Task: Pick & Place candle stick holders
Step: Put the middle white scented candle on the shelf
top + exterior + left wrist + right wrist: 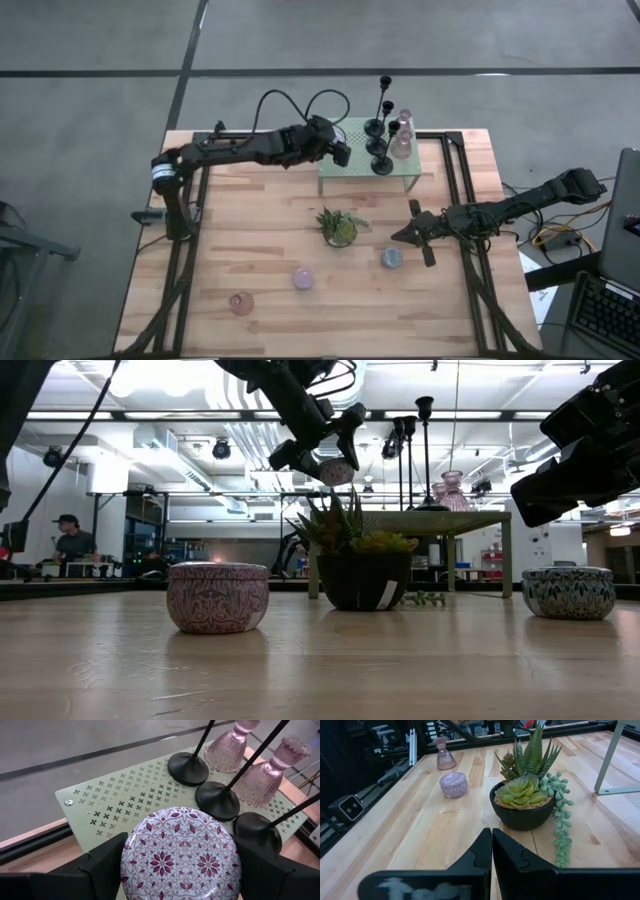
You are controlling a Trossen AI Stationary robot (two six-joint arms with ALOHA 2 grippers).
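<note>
Your left end effector [180, 870] pinches a round patterned tin holder [181, 854] between its fingers [102, 865] and holds it in the air over the near edge of the pale green mesh rack [365, 158], which stands at about 12 o'clock on the table [260, 235]. In the low view the tin [337, 470] hangs well above the tabletop, higher than the rack's top.

On the rack stand three slim black candlesticks [381, 125] in a row, their round bases [217, 800] just beside one another, with two pink ribbed glass holders [260, 775] close behind them. The candlestick bases lie just beyond the held tin.

Your right end effector [492, 851] sits at about 3 o'clock on the table, low over the wood, its fingers pressed together and holding nothing. It points toward the potted succulent [339, 226] near the table's centre. A blue patterned holder [391, 258] rests on the table just beside this end effector, at about 4 o'clock from the plant.

A lilac holder [303, 279] sits at about 6 o'clock, and a pink holder [241, 302] lies farther out at about 7 o'clock, well apart from the rack. In the right wrist view the lilac holder [453, 785] and a small pink glass piece [444, 756] show beyond the plant.
</note>
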